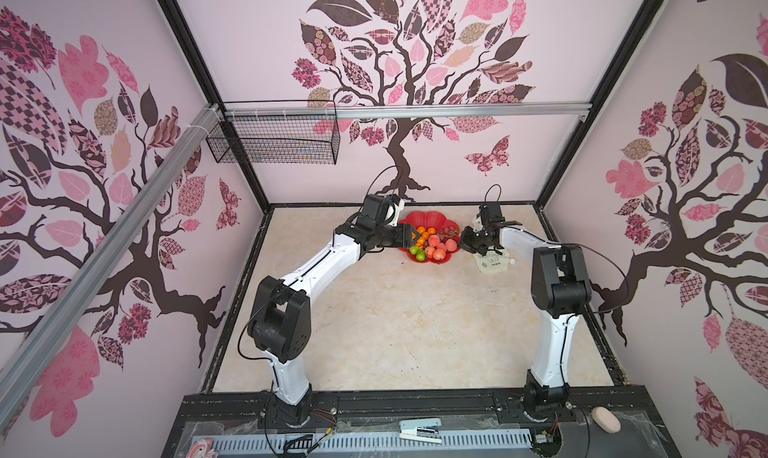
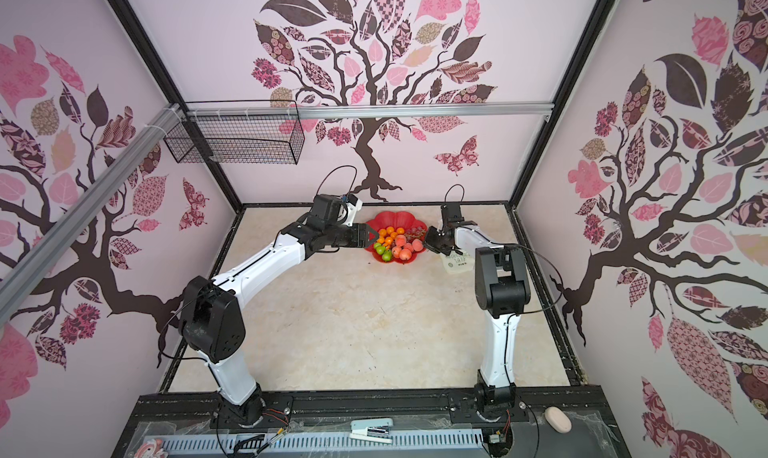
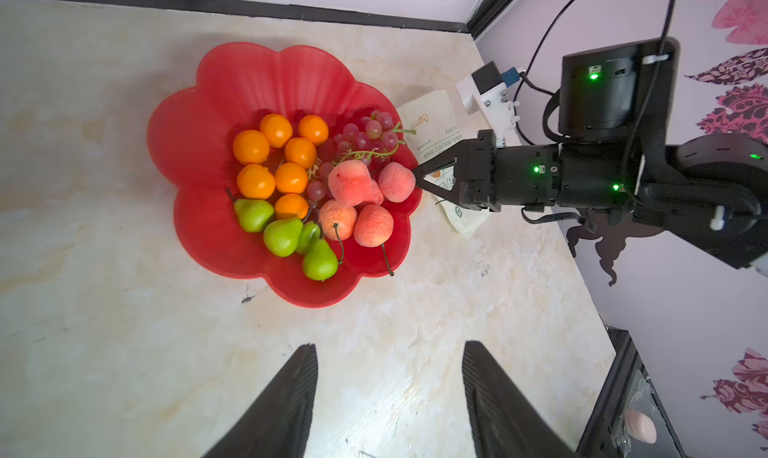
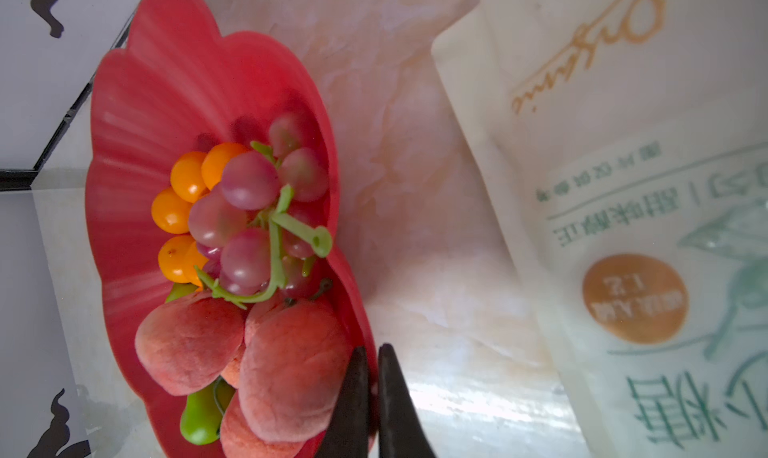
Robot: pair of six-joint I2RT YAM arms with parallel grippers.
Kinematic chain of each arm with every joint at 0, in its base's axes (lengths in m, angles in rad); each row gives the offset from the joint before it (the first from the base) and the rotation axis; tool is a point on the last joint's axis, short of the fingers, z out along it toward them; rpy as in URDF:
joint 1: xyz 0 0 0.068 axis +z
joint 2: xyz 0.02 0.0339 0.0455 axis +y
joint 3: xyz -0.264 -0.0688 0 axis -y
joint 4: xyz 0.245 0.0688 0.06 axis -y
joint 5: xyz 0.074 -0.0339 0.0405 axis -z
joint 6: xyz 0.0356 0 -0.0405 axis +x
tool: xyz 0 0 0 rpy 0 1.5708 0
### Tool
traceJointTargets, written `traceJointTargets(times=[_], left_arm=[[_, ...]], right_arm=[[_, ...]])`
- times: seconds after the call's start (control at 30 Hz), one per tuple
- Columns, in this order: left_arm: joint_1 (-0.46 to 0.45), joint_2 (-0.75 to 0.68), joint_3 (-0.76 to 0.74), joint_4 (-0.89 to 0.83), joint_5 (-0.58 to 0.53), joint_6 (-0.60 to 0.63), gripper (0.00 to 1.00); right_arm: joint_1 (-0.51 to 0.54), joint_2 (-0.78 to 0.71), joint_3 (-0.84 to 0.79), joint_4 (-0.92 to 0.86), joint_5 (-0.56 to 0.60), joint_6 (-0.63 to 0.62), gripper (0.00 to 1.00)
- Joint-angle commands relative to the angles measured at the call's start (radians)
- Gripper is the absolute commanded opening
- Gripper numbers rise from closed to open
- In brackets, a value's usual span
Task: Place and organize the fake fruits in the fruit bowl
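All fake fruits [image 3: 291, 177] in view lie in the fruit bowl [image 3: 216, 103] at the table's [image 1: 374, 310] 12 o'clock, so only arranging seems left. The right gripper [image 3: 415, 177], jaws shut on the bowl's rim, is next to a peach [image 3: 397, 182] at the bowl's 3 o'clock; the left gripper [image 1: 412, 235] hovers part-open, empty, at 9 o'clock. Next: probably a gentle nudge inward.

1 fruit bowl [image 3: 232, 82]. Inside it: 7 oranges [image 3: 250, 146], 4 green pears [image 3: 282, 236], min. 4 peaches [image 3: 373, 224] (maybe 1 more is half hidden, I cannot tell), 1 grape bunch [image 3: 365, 138]. Just beside the bowl: 1 paper packet [image 3: 432, 119]. High above the bowl, on the wall: 1 wire basket [image 1: 274, 144].
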Motion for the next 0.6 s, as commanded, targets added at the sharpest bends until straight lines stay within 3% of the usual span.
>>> traceJointTargets(times=[0.0, 0.57], left_arm=[[-0.005, -0.053, -0.074, 0.022, -0.039, -0.012, 0.60], [-0.007, -0.343, -0.405, 0.027, -0.136, -0.033, 0.60]], right_arm=[[0.001, -0.087, -0.075, -0.013, 0.006, 0.014, 0.00], [0.103, -0.347, -0.364, 0.036, 0.009, 0.034, 0.00]])
